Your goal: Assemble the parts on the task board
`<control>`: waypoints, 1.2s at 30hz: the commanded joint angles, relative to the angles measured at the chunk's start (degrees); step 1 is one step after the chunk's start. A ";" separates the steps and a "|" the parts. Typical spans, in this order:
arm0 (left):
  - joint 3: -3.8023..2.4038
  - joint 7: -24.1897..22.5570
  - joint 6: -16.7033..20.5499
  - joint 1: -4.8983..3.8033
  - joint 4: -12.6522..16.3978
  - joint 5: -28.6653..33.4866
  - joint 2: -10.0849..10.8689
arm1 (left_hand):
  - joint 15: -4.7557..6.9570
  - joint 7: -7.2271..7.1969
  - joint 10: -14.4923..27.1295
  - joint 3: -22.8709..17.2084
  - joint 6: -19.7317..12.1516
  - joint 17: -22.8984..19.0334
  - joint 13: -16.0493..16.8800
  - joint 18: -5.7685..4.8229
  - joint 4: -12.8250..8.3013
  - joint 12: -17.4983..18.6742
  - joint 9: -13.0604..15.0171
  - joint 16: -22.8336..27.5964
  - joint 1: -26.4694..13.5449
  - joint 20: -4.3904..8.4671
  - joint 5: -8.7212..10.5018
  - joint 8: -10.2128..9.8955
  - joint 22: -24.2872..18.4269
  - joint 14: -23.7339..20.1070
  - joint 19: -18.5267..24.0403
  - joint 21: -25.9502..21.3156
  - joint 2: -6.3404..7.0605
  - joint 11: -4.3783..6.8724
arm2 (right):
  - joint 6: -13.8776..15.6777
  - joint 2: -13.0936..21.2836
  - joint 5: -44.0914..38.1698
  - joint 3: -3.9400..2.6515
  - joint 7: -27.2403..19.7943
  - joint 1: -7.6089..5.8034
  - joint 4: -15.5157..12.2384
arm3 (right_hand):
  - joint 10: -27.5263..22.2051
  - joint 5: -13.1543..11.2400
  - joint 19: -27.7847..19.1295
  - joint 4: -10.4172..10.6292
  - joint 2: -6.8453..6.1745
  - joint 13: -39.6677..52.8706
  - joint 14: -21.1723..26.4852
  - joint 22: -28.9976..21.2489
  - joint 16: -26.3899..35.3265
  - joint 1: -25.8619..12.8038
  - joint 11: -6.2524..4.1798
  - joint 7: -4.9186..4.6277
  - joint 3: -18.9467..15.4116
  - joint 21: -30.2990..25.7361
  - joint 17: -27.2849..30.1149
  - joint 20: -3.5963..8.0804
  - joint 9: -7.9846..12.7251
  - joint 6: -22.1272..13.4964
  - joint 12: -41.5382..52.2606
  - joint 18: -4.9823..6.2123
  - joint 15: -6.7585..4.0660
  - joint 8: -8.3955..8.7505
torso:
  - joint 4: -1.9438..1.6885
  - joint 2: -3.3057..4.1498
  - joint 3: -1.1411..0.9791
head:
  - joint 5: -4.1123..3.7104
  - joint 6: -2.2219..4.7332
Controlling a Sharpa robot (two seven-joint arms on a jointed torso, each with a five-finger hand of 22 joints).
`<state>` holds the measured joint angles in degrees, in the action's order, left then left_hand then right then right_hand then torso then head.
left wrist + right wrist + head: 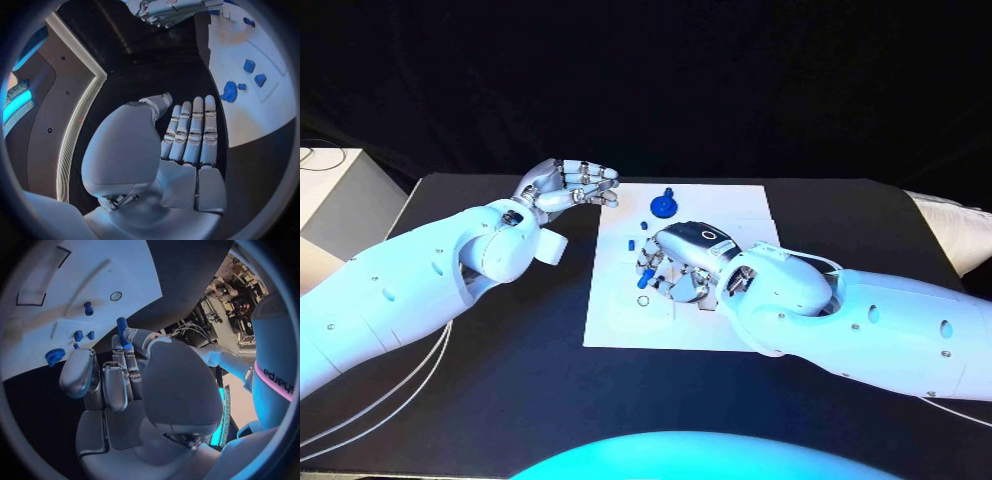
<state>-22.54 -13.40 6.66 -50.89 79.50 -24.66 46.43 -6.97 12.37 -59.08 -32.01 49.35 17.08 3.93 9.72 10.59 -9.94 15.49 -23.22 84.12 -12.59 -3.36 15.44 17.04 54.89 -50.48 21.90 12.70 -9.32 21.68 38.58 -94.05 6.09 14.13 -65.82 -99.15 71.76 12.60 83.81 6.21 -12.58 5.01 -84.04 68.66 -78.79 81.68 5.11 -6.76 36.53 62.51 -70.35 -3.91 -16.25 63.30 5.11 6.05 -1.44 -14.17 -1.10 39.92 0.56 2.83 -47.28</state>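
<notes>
The white task board lies in the middle of the black table. My right hand hovers well above its centre and pinches a blue peg between thumb and a finger, as the right wrist view shows. A blue gear stands near the board's far edge, also seen as the gear and the gear. Small blue parts lie beside it on the board. My left hand floats off the board's far left corner, holding nothing, its fingers side by side.
The board has a round hole and a rectangular recess; short blue pegs stand near them. A pale box stands at the table's left edge. Bare black table surrounds the board.
</notes>
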 commanded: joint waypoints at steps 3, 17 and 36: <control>-0.04 -0.24 -0.77 0.00 0.24 0.01 -0.01 | 0.09 0.56 -0.05 0.35 0.04 0.05 0.09 0.62 -0.11 0.33 -0.10 0.29 0.69 -0.08 -0.03 -0.39 -0.05 0.47 -0.47 -0.36 -0.01 -0.34 | 0.17 -1.02 -5.73 0.45 -0.22 0.69 1.23 | 2.61 0.33 0.59 0.06 1.25 0.28 -2.11 0.05 -0.19 0.74 -2.26 -0.08 0.42 0.32 0.06 0.37 -1.72 0.16 0.04 -0.63 -0.47 -0.32 | -0.06 0.10 -0.03 | 0.46 -0.27; -0.04 -0.22 -0.75 0.00 0.29 0.01 0.08 | 0.09 0.55 -0.04 0.40 0.04 0.13 0.09 0.61 -0.10 0.35 -0.12 0.37 0.71 -0.08 -0.02 -0.42 -0.09 0.48 -0.50 -0.43 0.03 -0.35 | -0.54 -2.92 -8.91 1.21 1.59 2.40 3.64 | 2.63 0.25 0.56 -0.03 1.23 0.29 -2.11 -0.04 -0.19 0.70 -2.25 -0.09 0.47 0.20 0.06 0.37 -1.78 0.13 -0.01 -0.60 -0.46 -0.37 | 0.04 0.10 -0.20 | 1.13 -0.98; -0.04 -0.18 -0.82 0.00 0.20 0.00 0.06 | 0.09 0.55 -0.04 0.40 0.04 0.13 0.09 0.61 -0.10 0.35 -0.12 0.37 0.71 -0.08 -0.02 -0.42 -0.09 0.48 -0.50 -0.43 0.03 -0.35 | -2.13 -3.51 -9.63 1.57 1.67 2.97 4.24 | 2.65 0.23 0.57 -0.13 1.21 0.30 -2.12 0.06 -0.23 0.66 -2.24 -0.10 0.54 0.31 -0.01 0.37 -1.85 0.08 -0.05 -0.62 -0.46 -0.41 | 0.02 0.08 -0.18 | 1.17 -1.47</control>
<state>-22.54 -13.28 6.65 -50.89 79.60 -24.65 46.56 -6.97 12.37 -59.08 -31.85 49.35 17.14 3.96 9.71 10.43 -9.94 15.42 -23.22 84.12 -12.59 -3.36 15.16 17.01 54.89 -50.48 21.68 12.70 -9.32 20.97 35.13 -102.65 7.66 15.70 -62.93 -94.96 71.76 12.60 83.81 6.16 -12.65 5.40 -84.04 68.64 -78.78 81.75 5.10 -6.77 36.78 62.50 -70.35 -3.91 -17.54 63.00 4.72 6.11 -1.44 -14.28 -1.09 40.02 0.40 3.96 -48.65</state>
